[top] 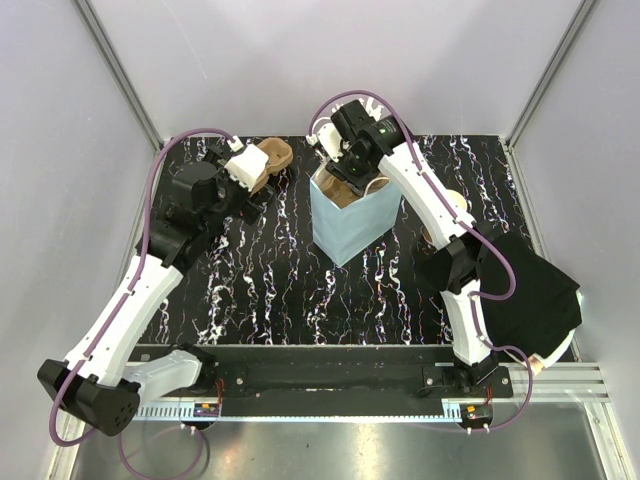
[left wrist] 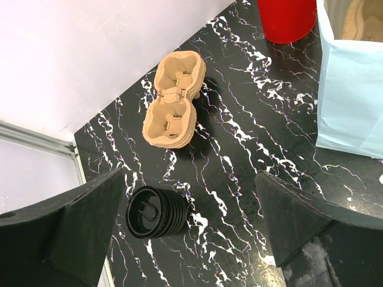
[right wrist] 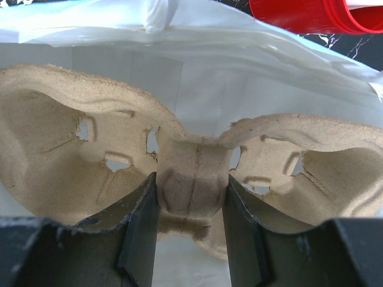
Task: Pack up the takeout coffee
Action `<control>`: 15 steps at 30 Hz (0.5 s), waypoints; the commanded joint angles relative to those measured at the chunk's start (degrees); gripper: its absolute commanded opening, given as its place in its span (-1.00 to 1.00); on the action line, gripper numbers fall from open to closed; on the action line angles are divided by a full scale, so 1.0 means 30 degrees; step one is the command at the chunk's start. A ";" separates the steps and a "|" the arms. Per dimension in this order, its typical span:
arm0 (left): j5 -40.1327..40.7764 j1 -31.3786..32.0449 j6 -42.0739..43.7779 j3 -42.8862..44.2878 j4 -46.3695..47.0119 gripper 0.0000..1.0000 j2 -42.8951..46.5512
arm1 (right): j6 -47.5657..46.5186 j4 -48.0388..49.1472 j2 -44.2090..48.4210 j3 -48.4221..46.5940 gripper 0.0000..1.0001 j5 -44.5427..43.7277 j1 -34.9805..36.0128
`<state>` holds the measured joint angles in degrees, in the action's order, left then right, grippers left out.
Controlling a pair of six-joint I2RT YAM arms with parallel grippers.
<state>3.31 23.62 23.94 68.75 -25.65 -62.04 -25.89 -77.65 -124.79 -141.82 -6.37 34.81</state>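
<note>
the pale blue paper bag (top: 345, 225) stands upright and open, holding a moulded pulp cup carrier (right wrist: 90, 143) whose long axis lies across its mouth. the right gripper (right wrist: 190, 203) is clamped on the carrier's middle ridge. left of the bag, the left gripper (left wrist: 191, 233) hangs spread wide above stacked black lids (left wrist: 157, 212), near spare carriers (left wrist: 173, 98). the takeout coffee cannot be picked out; a tan shape right of the bag is too hidden.

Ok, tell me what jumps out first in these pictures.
The right gripper is shut on the middle post of a pulp cup carrier, in the mouth of the pale blue bag mid-table. The left gripper hangs open far left over a stack of black lids, a second carrier beyond.
</note>
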 commanded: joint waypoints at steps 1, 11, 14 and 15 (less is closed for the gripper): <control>-0.0430 -0.0050 -0.0218 0.0140 0.0844 0.98 -0.0033 | -0.0130 -0.5202 0.0025 -0.0159 -0.14 0.0334 -0.0059; -0.0459 -0.0050 -0.0247 0.0110 0.0815 0.98 -0.0003 | -0.0218 -0.5202 -0.0033 0.0719 -0.14 0.1303 -0.0088; -0.0489 -0.0079 -0.0276 0.0081 0.0816 0.98 -0.0003 | -0.0189 -0.5202 -0.0150 0.0925 -0.15 0.1508 -0.0089; -0.0489 -0.0050 -0.0276 0.0081 0.0815 0.98 -0.0003 | -0.0189 -0.5231 -0.0180 0.0954 -0.15 0.1567 -0.0118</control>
<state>3.20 23.62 23.92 68.75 -25.65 -62.04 -26.09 -77.69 -124.81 -139.33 -3.66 34.81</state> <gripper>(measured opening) 0.987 0.478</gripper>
